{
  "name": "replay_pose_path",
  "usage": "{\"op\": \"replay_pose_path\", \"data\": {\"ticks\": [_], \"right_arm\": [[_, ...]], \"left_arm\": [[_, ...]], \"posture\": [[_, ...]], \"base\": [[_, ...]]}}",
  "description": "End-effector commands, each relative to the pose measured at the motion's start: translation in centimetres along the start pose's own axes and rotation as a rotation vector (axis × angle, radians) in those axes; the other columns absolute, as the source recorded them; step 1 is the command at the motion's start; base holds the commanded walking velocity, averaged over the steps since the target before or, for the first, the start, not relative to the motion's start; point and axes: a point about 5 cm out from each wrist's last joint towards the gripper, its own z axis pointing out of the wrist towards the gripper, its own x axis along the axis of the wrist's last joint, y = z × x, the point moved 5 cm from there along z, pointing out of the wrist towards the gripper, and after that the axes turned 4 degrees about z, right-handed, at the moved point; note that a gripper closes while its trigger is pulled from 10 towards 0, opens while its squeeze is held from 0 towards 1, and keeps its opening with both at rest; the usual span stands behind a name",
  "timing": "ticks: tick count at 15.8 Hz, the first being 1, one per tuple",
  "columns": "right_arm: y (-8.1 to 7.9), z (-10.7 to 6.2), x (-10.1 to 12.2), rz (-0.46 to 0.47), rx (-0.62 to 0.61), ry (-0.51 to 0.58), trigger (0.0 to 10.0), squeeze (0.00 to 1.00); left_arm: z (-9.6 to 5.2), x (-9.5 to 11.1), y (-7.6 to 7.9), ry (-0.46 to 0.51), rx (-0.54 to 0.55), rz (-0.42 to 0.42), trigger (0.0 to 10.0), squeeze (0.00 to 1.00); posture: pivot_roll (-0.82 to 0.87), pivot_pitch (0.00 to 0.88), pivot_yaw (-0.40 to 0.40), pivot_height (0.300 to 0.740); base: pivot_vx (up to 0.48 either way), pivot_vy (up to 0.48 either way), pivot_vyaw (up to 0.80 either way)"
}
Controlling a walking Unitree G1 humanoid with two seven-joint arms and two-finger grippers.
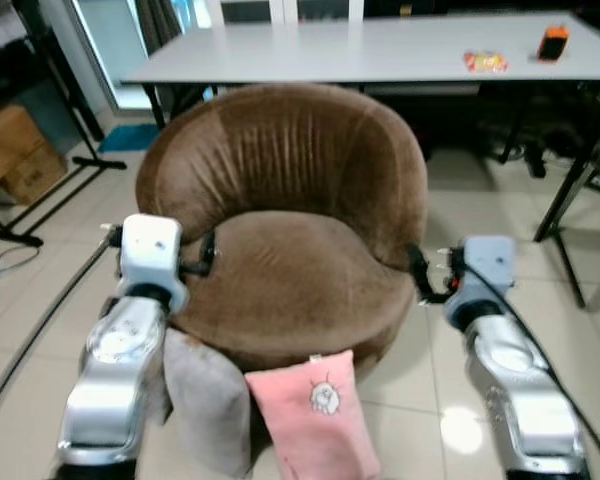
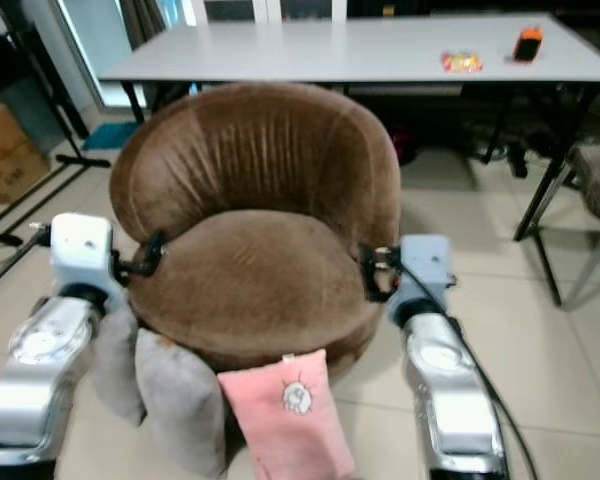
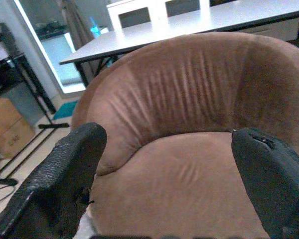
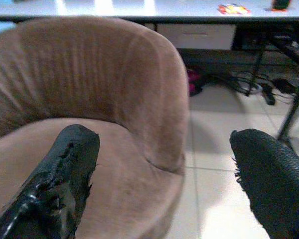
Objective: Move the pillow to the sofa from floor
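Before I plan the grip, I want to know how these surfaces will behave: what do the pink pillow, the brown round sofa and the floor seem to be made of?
Pink pillow with a white print: soft matte woven fabric, probably cotton; it sags against the sofa front.
Brown round sofa: plush velvet-like upholstery; its nap shows light and dark streaks.
Floor: glossy pale tiles, likely ceramic, with grout lines and a light reflection.

A pale tiled floor (image 1: 580, 340) is seen beneath a long white counter (image 1: 380, 50) on black legs. Cardboard boxes (image 1: 15, 150) are stacked left, beside a bright glass door (image 1: 110, 50).
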Motion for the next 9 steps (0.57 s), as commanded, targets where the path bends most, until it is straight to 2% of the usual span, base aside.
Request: {"op": "replay_pose_path", "data": {"ticks": [1,2,3,9], "right_arm": [[-0.76,0.03,0.23,0.029,0.025,0.003,10.0,0.00],[-0.77,0.00,0.11,0.034,0.025,0.000,10.0,0.00],[-0.83,-0.03,-0.13,0.031,0.031,0.000,10.0,0.00],[-1.03,-0.02,-0.06,0.026,0.042,0.003,10.0,0.00]], "left_arm": [[-0.18,-0.02,-1.11,0.009,0.036,0.038,10.0,0.00],[-0.25,0.03,-1.13,0.022,0.034,0.060,10.0,0.00],[-0.58,-0.14,-1.15,0.054,0.021,0.122,10.0,0.00],[-0.79,-0.73,-1.39,0.044,0.020,0.105,10.0,0.00]], "posture": [[-0.15,0.000,0.088,0.735],[-0.15,0.000,0.088,0.730],[-0.15,0.000,0.087,0.715],[-0.15,0.000,0.085,0.660]], "base": [[0.000,0.000,0.00],[0.000,0.000,0.00],[0.000,0.000,0.00],[0.000,0.000,0.00]]}}
